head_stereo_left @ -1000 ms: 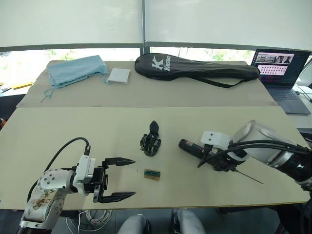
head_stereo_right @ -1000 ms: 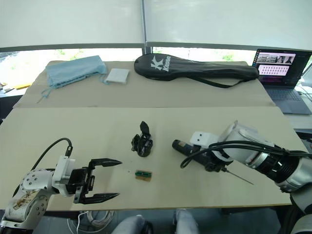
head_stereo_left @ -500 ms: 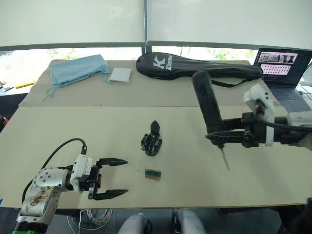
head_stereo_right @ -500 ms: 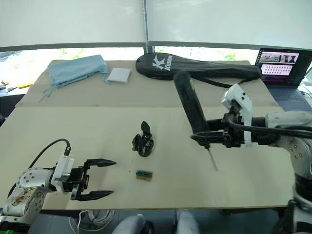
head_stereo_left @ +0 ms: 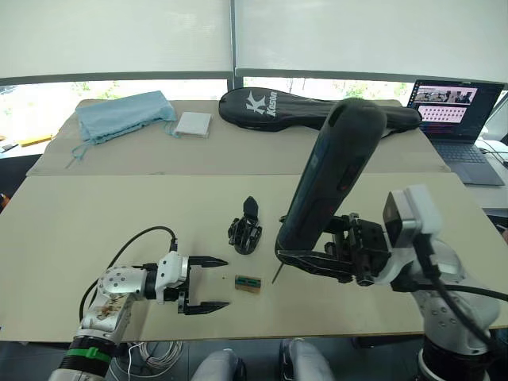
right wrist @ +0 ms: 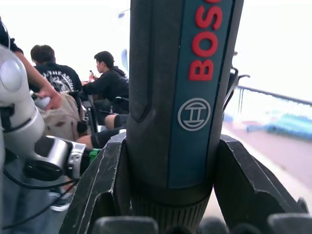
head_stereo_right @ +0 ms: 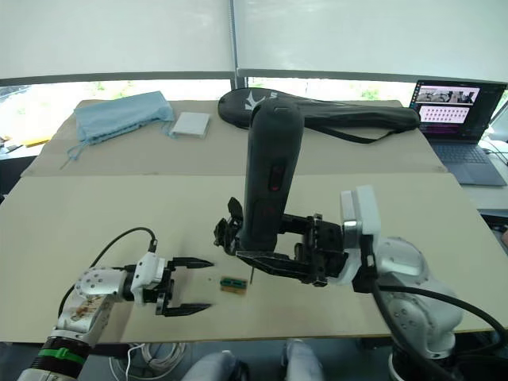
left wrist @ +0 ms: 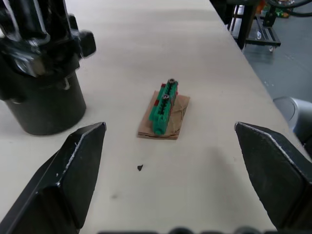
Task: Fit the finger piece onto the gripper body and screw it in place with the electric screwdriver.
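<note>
Left eye view: a pale surface (head_stereo_left: 95,214) carries the gripper body (head_stereo_left: 245,230) near its middle, upright on its round base with one pointed finger sticking up. Just beside it, toward the robot, lies a small green block on a brown scrap (head_stereo_left: 248,283). The right tool (head_stereo_left: 317,260) is clamped around the electric screwdriver (head_stereo_left: 329,178), holding it almost upright, slightly tilted, with the thin bit pointing down close to the green block. The left tool (head_stereo_left: 208,283) moves low by the surface, its fingers spread wide with nothing between them, aimed at the green block. A separate finger piece cannot be made out.

Risks, as a judgement: the long screwdriver sits near the gripper body, so a sideways swing could topple it; the bit could also knock the light green block away from the left tool.
</note>
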Tool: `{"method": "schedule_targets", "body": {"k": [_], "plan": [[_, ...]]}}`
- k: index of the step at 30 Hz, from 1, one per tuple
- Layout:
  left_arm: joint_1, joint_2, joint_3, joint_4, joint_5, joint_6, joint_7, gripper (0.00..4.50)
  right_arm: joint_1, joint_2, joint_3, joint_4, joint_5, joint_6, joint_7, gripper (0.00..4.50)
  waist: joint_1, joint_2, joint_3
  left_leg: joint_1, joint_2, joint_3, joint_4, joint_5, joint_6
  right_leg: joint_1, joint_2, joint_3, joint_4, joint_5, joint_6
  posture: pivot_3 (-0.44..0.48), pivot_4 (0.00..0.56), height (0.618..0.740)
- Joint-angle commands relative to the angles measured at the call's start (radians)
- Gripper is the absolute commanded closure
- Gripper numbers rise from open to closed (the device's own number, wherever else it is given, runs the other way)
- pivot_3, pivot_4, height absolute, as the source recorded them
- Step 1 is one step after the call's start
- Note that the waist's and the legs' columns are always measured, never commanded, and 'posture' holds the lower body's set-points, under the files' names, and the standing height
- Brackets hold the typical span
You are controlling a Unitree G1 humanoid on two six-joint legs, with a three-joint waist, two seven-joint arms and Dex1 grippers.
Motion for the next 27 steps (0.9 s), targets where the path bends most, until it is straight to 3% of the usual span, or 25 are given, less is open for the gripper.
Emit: {"method": "schedule_targets", "body": {"k": [1,14,27], "plan": [[-0.018,-0.003,-0.023,-0.018,0.005,0.003,-0.003,0.00,0.005,-0.004,0.054,0.031,-0.049,-0.144,0.041,2.56,0.000,0.000,0.000,0.000,0.000,0.000,0.000,0.000,0.000,0.000,0.000,0.000,0.000,0.000,0.000,0.000,0.150,0.740],[-0.066,-0.036,-0.116,0.009,0.074,0.025,0.039,0.00,-0.073,-0.034,0.204,0.176,-0.130,-0.300,0.066,2.56,0.004,0.000,0.000,0.000,0.000,0.000,0.000,0.000,0.000,0.000,-0.001,0.001,0.000,0.000,0.000,0.000,0.150,0.740],[-0.077,-0.063,-0.156,0.028,0.093,0.036,0.050,0.00,-0.092,-0.062,0.261,0.232,-0.168,-0.326,0.057,2.56,0.009,0.000,0.000,0.000,0.000,0.000,0.002,0.000,0.000,0.001,-0.002,0.001,0.000,0.000,0.000,0.000,0.150,0.740]]}}
